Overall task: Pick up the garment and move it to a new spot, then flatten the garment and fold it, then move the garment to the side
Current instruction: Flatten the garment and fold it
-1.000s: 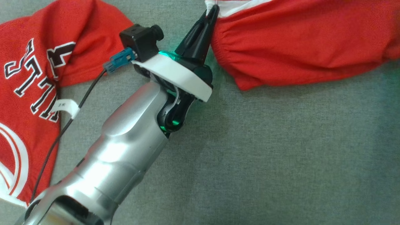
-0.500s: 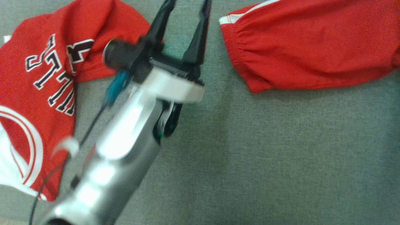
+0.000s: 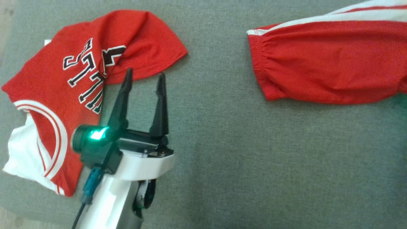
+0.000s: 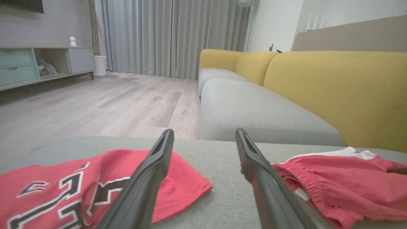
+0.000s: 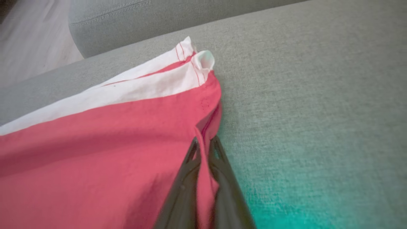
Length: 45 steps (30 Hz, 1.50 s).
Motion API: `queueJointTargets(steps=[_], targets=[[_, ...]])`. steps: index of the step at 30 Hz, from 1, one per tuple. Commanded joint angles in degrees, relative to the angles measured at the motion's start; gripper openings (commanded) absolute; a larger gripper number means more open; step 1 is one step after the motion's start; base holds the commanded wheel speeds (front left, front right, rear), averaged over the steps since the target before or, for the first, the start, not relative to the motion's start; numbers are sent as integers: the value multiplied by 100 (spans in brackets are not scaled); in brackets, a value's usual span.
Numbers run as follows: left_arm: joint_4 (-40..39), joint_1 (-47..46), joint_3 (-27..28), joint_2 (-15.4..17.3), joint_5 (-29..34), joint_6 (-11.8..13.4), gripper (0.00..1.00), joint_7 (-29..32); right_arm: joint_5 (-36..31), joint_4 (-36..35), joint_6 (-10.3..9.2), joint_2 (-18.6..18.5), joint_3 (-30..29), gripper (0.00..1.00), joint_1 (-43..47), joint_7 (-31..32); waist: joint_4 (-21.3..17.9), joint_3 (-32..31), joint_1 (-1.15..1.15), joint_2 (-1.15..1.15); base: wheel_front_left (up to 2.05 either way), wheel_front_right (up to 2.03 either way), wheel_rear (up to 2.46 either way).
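I see my left gripper point(image 3: 145, 73) spread wide with nothing in it, above the grey cushion point(image 3: 254, 159). It sits between the red jersey point(image 3: 63, 95) and the red shorts point(image 3: 327, 63), which lie well off to its right. My right gripper point(image 5: 205, 143) is pinched on a fold of that garment's edge.

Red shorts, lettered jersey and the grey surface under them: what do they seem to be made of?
Red shorts: thin, matte knit cloth, likely synthetic; it puckers at the gathered elastic edge and creases where the right gripper pinches it.
Lettered jersey: similar soft matte cloth, draping in folds.
Grey surface: coarse woven upholstery, flecked weave visible.
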Motion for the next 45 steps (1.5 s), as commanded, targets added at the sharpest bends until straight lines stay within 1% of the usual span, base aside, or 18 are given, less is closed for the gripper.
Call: queueJointTargets(steps=[1, 3, 6, 10, 11, 14, 16, 19, 24, 27, 28, 29, 31, 32, 35, 40, 42, 45], targets=[[-232, 2, 239, 45, 78, -15, 100, -23, -39, -100, 37, -64, 1, 0, 147, -43, -61, -85, 1, 0, 0, 0, 0], [-340, 111, 396, 0, 220, -77, 100, -23, -112, -77, 37, -119, -203, 0, 217, -203, -174, -201, 1, 0, 0, 0, 0], [-390, 172, 493, -28, 384, -142, 100, -23, -256, -72, 37, -325, -447, 0, 335, -296, -290, -308, 1, 0, 0, 0, 0], [-369, 263, 631, -68, 463, -196, 100, -23, -303, -269, 37, -466, -741, 0, 450, -328, -441, -418, 1, 0, 0, 0, 0], [-369, 263, 631, -68, 463, -196, 100, -23, -303, -269, 37, -466, -741, 0, 450, -328, -441, -418, 1, 0, 0, 0, 0], [-349, 337, 715, -95, 476, -255, 100, -23, -215, -695, 37, -339, -707, 0, 430, -335, -561, -489, 1, 0, 0, 0, 0], [-332, 383, 745, -113, 486, -292, 100, -23, -91, -1071, 37, -180, -549, 0, 392, -291, -628, -533, 1, 0, 0, 0, 0], [-297, 432, 764, -133, 504, -349, 100, -24, 146, -1702, 37, 122, -155, 0, 331, -160, -696, -599, 1, 0, 0, 0, 0], [-224, 450, 782, -156, 543, -416, 100, -24, 518, -2508, 37, 702, 843, 0, 287, 176, -725, -691, 1, 0, 0, 0, 0], [-187, 433, 782, -166, 547, -452, 100, -24, 567, -2648, 37, 1102, 1499, 0, 362, 252, -699, -731, 1, 0, 0, 0, 0], [-172, 431, 775, -169, 543, -461, 100, -24, 572, -2612, 37, 1242, 1715, 43, 397, 243, -677, -751, 1, 0, 0, 0, 0], [-158, 432, 765, -172, 534, -466, 100, -24, 601, -2548, 37, 1389, 1913, 100, 440, 215, -650, -773, 1, 0, 0, 0, 0], [-126, 451, 732, -177, 516, -470, 100, -24, 609, -2404, 37, 1596, 2221, 100, 563, 129, -587, -829, 1, 0, 0, 0, 0], [-112, 467, 714, -179, 505, -466, 100, -24, 587, -2363, 37, 1629, 2315, 100, 615, 28, -553, -867, 1, 0, 0, 0, 0], [-100, 566, 708, -183, 490, -399, 100, -24, 428, -2331, 37, 1570, 2296, 100, 807, -507, -471, -1033, 1, 0, 0, 0, 0], [-65, 913, 867, -185, 478, -236, 100, -24, 49, -2407, 37, 1329, 1946, 100, 1393, -1986, -462, -1453, 1, 0, 0, 0, 0], [-38, 1099, 969, -186, 492, -179, 100, -24, 9, -2353, 37, 1313, 1788, 100, 1725, -2659, -483, -1655, 1, 0, 0, 0, 0], [33, 1402, 1128, -186, 524, -107, 100, -24, -43, -2145, 37, 1321, 1716, 100, 2283, -3588, -524, -2008, 1, 0, 0, 0, 0]])
